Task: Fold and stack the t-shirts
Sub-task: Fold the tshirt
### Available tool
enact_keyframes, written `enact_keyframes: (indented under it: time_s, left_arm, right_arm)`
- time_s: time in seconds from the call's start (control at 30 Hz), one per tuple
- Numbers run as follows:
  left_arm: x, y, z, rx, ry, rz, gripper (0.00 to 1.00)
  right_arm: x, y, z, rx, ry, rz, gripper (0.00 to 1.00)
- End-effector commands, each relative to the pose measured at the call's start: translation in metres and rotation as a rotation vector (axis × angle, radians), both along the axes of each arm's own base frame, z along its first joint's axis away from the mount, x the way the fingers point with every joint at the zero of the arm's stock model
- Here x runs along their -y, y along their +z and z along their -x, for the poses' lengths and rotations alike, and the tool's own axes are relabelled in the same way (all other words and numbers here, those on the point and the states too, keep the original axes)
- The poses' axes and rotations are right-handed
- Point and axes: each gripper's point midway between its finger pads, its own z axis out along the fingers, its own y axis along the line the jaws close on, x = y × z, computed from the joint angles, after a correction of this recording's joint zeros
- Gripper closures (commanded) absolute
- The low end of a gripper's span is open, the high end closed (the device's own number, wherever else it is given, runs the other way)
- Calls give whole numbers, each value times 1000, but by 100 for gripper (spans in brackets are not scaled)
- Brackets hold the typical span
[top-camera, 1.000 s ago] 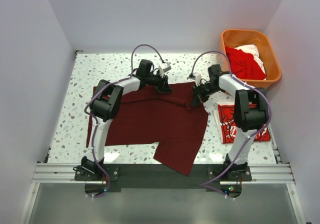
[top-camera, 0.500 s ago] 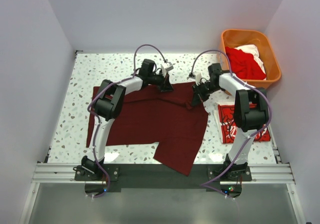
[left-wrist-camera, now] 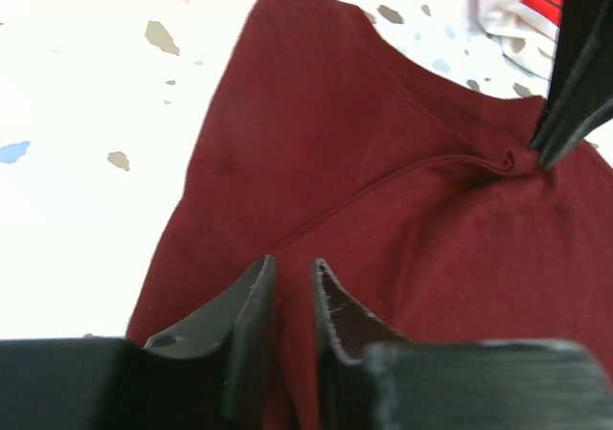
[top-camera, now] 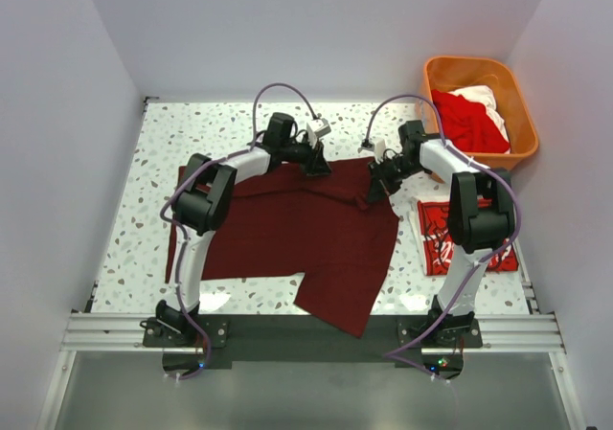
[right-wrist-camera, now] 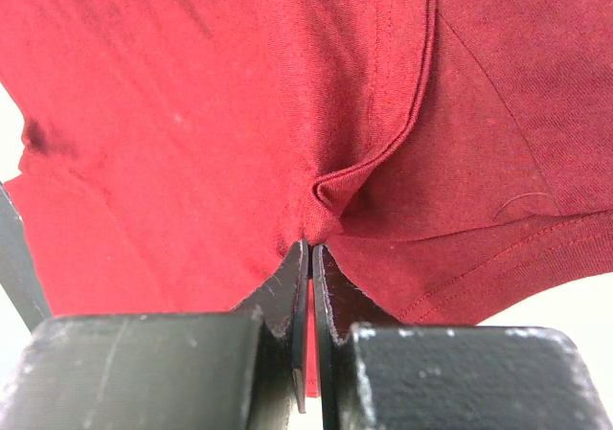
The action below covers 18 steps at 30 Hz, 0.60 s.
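A dark maroon t-shirt (top-camera: 287, 229) lies spread on the speckled table, one corner hanging toward the near edge. My left gripper (top-camera: 323, 169) rests low over its far edge. In the left wrist view its fingers (left-wrist-camera: 294, 262) stand a narrow gap apart, with maroon cloth (left-wrist-camera: 383, 162) showing in the gap. My right gripper (top-camera: 374, 192) is at the shirt's far right part, shut on a pinched-up fold of the cloth (right-wrist-camera: 311, 246); the seam bunches right at its tips. A folded red t-shirt with white script (top-camera: 460, 243) lies at the right.
An orange basket (top-camera: 474, 66) stands at the far right corner with a red t-shirt (top-camera: 465, 124) and a white one (top-camera: 484, 95) inside. White walls close in the table on three sides. The right gripper's black finger (left-wrist-camera: 575, 85) reaches into the left wrist view.
The left wrist has shifted very slightly at the shirt's far edge. The maroon shirt and the right arm stay as they were.
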Motion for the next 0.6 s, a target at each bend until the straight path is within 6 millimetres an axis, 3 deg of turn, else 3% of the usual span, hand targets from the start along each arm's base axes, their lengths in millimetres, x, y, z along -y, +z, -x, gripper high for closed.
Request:
enact_keyframes:
  time_s: [0.0,0.23,0.57]
  left_arm:
    - [3,35,-17,120,37,13,72]
    - [4,13,-15,44,20,-16,62]
    - [5,-14,-8,-69,13,-45,62]
  right_arm:
    - [-3,16,-8,66,21,-16,100]
    - [-2,15,-9,67,23,-15,100]
    - [-2,15,-9,64,22,-14,100]
